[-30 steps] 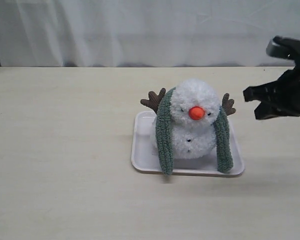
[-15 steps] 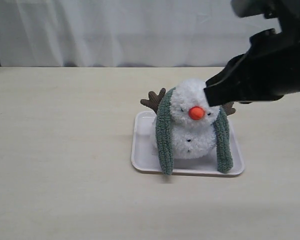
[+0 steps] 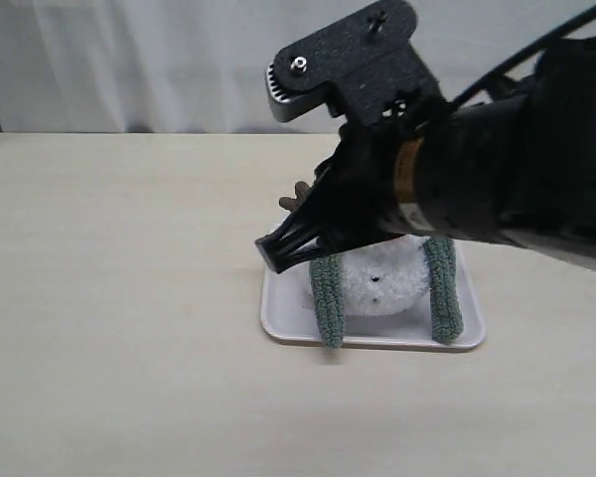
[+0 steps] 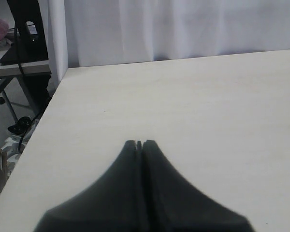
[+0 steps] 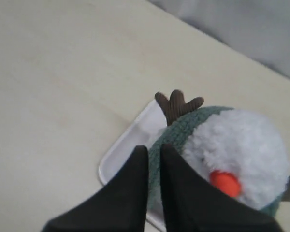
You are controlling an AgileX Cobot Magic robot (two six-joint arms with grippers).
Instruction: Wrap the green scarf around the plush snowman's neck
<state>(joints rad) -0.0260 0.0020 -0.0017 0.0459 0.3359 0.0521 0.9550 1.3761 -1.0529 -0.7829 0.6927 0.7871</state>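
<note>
The white plush snowman [image 3: 382, 283] stands on a white tray [image 3: 278, 320]. The green scarf [image 3: 327, 298] is draped behind its head, and its two ends hang down the front on either side, the other end [image 3: 443, 293] on the right. My right arm covers the head and neck in the exterior view. My right gripper [image 3: 278, 253] hovers over the left scarf strand, its jaws a narrow gap apart. In the right wrist view, the scarf [image 5: 183, 130] shows through that gap in the gripper [image 5: 154, 147], beside the head [image 5: 237, 145]. My left gripper [image 4: 140, 143] is shut and empty, over bare table.
A brown twig arm [image 5: 178, 104] sticks out behind the scarf. The tray's corner [image 5: 125, 150] lies under the right gripper. A white curtain [image 3: 129, 60] hangs behind the table. In the left wrist view, the table's edge [image 4: 43, 116] borders a dark stand.
My right arm has swung in from the far right, across and in front of the snowman's head, until its gripper is above the left scarf strand. Snowman and scarf have not moved.
</note>
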